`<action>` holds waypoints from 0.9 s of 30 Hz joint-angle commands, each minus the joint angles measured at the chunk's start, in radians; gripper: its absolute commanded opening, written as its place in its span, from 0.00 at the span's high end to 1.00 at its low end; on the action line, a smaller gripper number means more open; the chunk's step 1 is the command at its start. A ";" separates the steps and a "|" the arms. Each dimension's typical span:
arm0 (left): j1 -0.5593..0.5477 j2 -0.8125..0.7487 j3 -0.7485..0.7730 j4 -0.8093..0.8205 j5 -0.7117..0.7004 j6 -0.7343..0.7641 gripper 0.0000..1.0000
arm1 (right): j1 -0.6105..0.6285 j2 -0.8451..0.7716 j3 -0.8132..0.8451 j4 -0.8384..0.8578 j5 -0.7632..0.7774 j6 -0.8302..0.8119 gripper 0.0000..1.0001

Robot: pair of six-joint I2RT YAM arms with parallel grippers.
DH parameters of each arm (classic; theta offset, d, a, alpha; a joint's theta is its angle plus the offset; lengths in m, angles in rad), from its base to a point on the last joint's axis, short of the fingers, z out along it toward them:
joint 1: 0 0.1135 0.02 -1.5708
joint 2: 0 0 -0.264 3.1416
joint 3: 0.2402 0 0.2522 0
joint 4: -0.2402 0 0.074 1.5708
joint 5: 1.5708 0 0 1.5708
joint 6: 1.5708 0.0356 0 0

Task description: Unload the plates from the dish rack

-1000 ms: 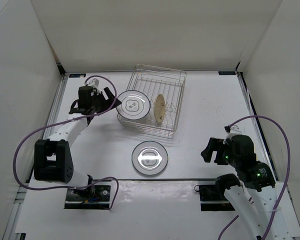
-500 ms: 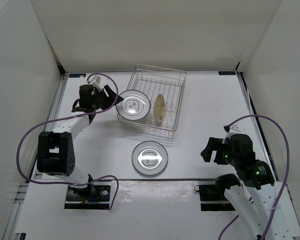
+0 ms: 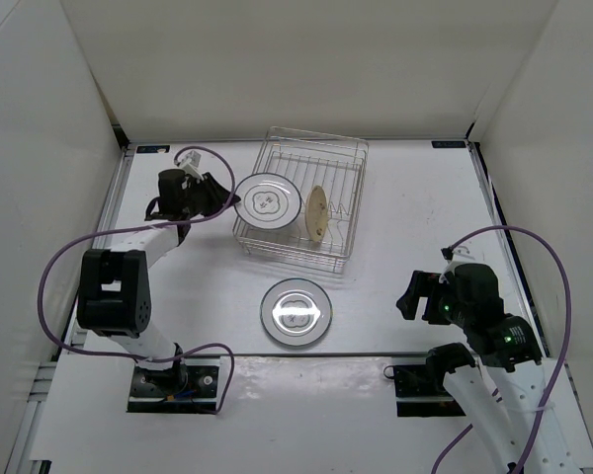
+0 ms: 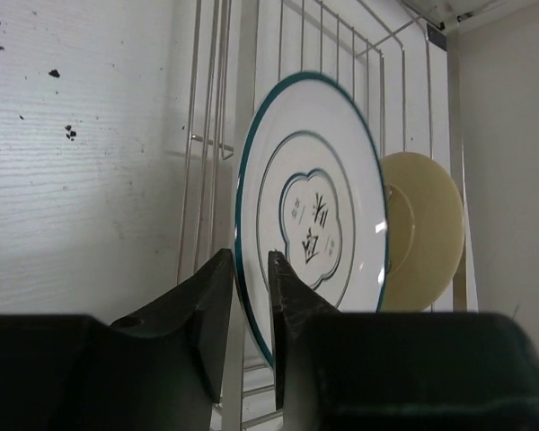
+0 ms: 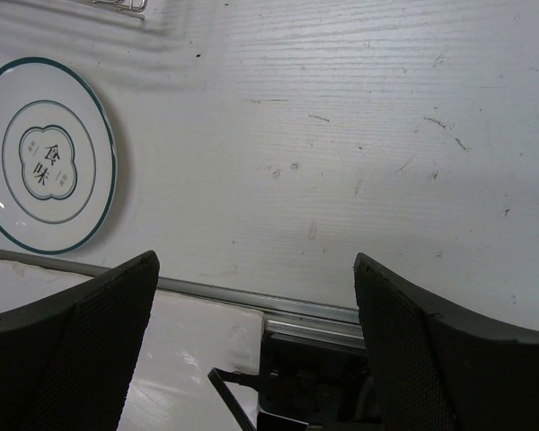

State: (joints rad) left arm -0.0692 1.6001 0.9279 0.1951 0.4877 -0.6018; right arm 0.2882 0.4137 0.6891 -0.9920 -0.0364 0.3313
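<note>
Slippage is our main worry: the left pincer (image 4: pixel 248 262) straddles the rim of the upright ringed plate (image 4: pixel 310 215) in the dish rack (image 3: pixel 331 158), jaws nearly together, and we cannot tell whether they bite yet. Smooth, glossy ceramic could slide out, or knock the thin silver wires and the matte tan plate (image 4: pixel 422 233) just behind. A second ringed plate (image 3: pixel 296 311) lies flat on the white table (image 3: pixel 415 217); the right pincer (image 5: pixel 254 265) hovers spread and empty.
</note>
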 commanded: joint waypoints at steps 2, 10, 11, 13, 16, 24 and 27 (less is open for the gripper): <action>-0.006 0.018 -0.001 0.024 0.080 -0.012 0.67 | -0.003 0.011 -0.002 0.027 0.003 -0.011 0.10; -0.006 0.024 0.005 0.036 0.098 -0.021 0.92 | -0.001 0.016 -0.002 0.024 0.003 -0.011 0.10; -0.006 0.023 0.005 0.035 0.094 -0.024 0.94 | -0.001 0.013 -0.002 0.026 0.004 -0.009 0.10; -0.006 0.012 0.009 0.032 0.097 -0.023 0.97 | -0.003 0.011 -0.003 0.026 0.003 -0.011 0.10; -0.006 0.004 0.020 0.020 0.091 -0.026 1.00 | -0.004 0.011 -0.002 0.027 0.001 -0.009 0.10; -0.004 -0.106 0.009 0.036 0.060 -0.073 1.00 | 0.002 0.011 -0.002 0.030 0.001 -0.011 0.10; -0.009 -0.219 0.006 -0.002 0.025 -0.073 1.00 | -0.003 0.011 0.000 0.027 0.001 -0.012 0.10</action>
State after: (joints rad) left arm -0.0723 1.5394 0.9226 0.1776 0.5247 -0.6579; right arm 0.2882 0.4210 0.6891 -0.9920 -0.0360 0.3313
